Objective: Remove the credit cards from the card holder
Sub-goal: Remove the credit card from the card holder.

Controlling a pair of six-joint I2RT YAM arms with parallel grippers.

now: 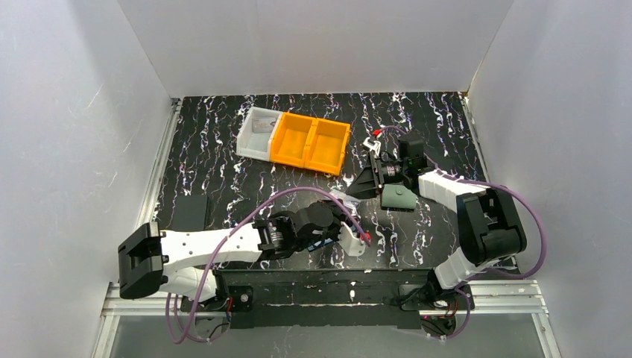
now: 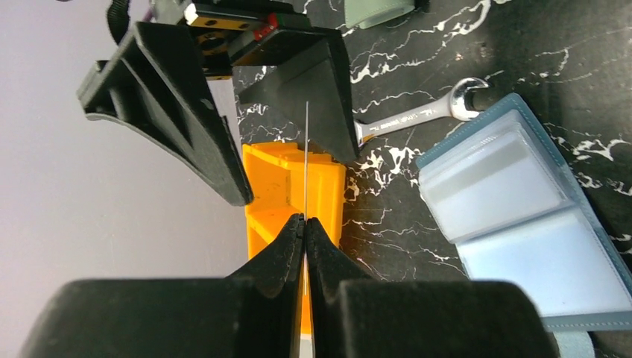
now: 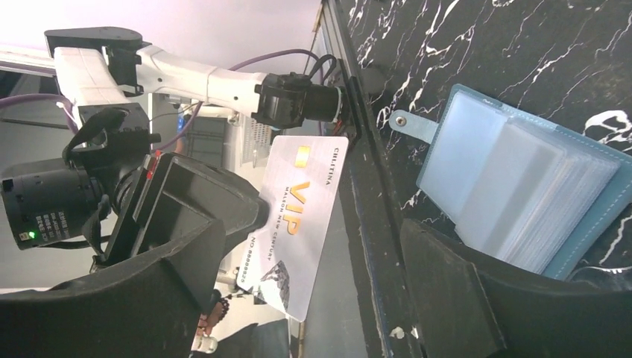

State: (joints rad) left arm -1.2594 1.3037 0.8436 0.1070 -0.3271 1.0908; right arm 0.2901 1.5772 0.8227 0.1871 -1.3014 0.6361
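My left gripper (image 2: 304, 221) is shut on a credit card (image 2: 306, 164), which shows edge-on as a thin line in the left wrist view. The right wrist view shows its pale face with gold VIP print (image 3: 305, 201). My right gripper (image 3: 317, 239) stands open, one finger on each side of the card and neither touching it. The blue card holder (image 2: 522, 216) lies open on the table to the right of the card, its clear pockets up (image 3: 522, 194). In the top view both grippers meet mid-table, left (image 1: 343, 211) and right (image 1: 370, 179).
A grey-green wallet (image 1: 399, 198) lies beside the right gripper. A wrench (image 2: 417, 115) lies next to the holder. An orange bin (image 1: 309, 142) and a white bin (image 1: 253, 133) stand at the back. A dark flat object (image 1: 190, 212) lies at the left.
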